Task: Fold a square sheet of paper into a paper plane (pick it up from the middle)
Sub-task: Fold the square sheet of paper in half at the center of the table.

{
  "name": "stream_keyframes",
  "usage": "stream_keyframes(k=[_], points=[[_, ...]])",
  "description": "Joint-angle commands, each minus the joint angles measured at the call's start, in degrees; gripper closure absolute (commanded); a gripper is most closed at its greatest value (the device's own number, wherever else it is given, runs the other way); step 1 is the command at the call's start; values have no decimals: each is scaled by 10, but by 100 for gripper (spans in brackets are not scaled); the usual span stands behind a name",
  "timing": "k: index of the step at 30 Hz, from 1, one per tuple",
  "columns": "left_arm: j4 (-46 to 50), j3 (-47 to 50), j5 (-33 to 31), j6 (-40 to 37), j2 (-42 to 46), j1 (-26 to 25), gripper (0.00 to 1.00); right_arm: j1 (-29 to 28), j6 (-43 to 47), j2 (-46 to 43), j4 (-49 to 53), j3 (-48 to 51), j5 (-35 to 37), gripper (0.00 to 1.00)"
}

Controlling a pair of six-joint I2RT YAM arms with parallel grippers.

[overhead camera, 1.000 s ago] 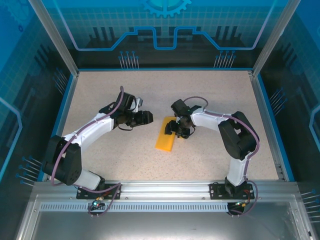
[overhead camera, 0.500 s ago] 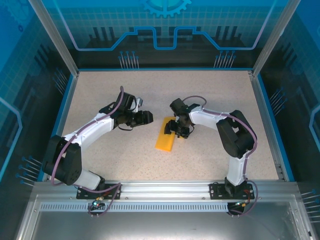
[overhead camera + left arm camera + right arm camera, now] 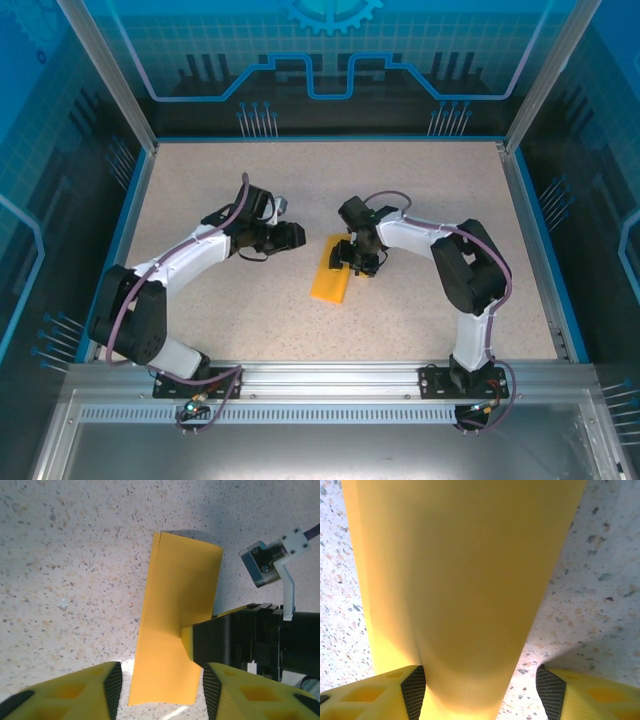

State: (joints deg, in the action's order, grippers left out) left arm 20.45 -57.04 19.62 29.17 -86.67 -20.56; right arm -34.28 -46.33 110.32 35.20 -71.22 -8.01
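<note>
your sheet of paper (image 3: 331, 279) lies on the speckled table (image 3: 250, 180) between the two arms, folded into a long orange-yellow strip that runs from near the right claw (image 3: 353, 256) down and to the left, toward the arm bases.

the right claw sits over the strip's right edge, about midway along. in the right wrist view its jaws are spread, one yellow finger (image 3: 412, 690) over the paper and one off to its right, with bare table showing between the paper and the right-hand finger – you can't tell from here whether the other finger touches the paper.

the left claw (image 3: 296, 234) hangs just to the left of the strip, apart from it, pointing at it. its jaws are also spread, pinching nothing.

in the left wrist view the paper (image 3: 175, 605) shows one long folded edge on the left, and its far part looks bowed up off the table, casting a shadow – a yellow finger (image 3: 187, 641) of the right claw meets the strip's right edge about halfway along.
</note>
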Motion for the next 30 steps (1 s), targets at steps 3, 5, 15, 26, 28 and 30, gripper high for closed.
stream_keyframes(k=[3, 5, 15, 26, 28, 30], points=[[-28, 2, 63, 25, -32, 15, 68, -10, 16, 49, 21, 11, 36, 34], [-38, 0, 81, 37, -45, 17, 75, -10, 18, 52, 24, 10, 37, 34], [-46, -13, 90, 54, -73, 17, 82, -11, 22, 70, 35, 1, 40, 33], [-48, -8, 89, 47, -66, 23, 82, -9, 20, 73, 32, -5, 40, 32], [-48, -10, 90, 47, -68, 23, 82, -10, 21, 78, 32, -11, 38, 32], [-48, -11, 92, 46, -70, 23, 82, -10, 24, 85, 41, -18, 40, 32]])
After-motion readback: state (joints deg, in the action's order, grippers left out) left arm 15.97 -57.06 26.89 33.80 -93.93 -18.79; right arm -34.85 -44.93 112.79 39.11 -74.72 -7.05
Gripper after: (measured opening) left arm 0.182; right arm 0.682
